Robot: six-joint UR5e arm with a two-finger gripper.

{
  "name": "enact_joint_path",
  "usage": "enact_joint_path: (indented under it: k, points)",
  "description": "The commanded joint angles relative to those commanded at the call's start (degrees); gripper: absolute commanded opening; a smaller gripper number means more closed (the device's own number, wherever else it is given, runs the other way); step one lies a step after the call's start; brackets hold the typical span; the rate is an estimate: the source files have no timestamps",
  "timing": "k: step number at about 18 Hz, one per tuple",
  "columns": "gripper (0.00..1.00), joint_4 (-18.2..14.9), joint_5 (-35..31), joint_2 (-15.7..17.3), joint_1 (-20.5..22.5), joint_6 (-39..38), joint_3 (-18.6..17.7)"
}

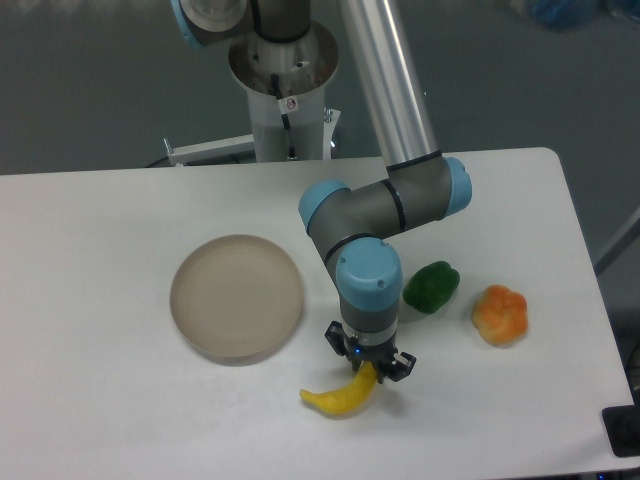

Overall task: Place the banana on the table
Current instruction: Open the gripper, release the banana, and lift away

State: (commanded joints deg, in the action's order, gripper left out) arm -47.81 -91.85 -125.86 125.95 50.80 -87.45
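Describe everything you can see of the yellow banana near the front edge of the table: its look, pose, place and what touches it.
The curved, smooth bright yellow toy banana looks like glossy plastic. It lies over the matte white tabletop near the front edge, in front of the round beige-grey plate and to its right. Its pointed tip aims left; its right end rises into the jaws of the black two-finger gripper, which close on it from above. Whether its underside rests on the tabletop cannot be told. Nothing else touches it.

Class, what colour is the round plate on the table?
The plate is a plain beige-grey, seen in the fixed camera view.
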Motion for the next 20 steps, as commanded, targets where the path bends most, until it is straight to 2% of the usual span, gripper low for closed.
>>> enact_joint_path:
  k: [2,4,5,6,10,14,20]
  points:
    - [0.67,-0.09,0.09,0.44,0.26,0.0,0.35]
    - [0.75,-0.09,0.17,1.4,0.96,0.09,0.7]
    - [0.85,-0.09,0.18,1.76,1.4,0.09,1.05]
    - [1.0,-0.09,0.18,2.11,1.84,0.0,1.23]
    - [1.0,0.0,0.18,3.25,3.77,0.17,3.16]
    - [1.0,0.09,0.35,2.9,6.14,1.93,5.97]
    - [1.0,0.09,0.53,2.99,10.54,11.06,8.88]
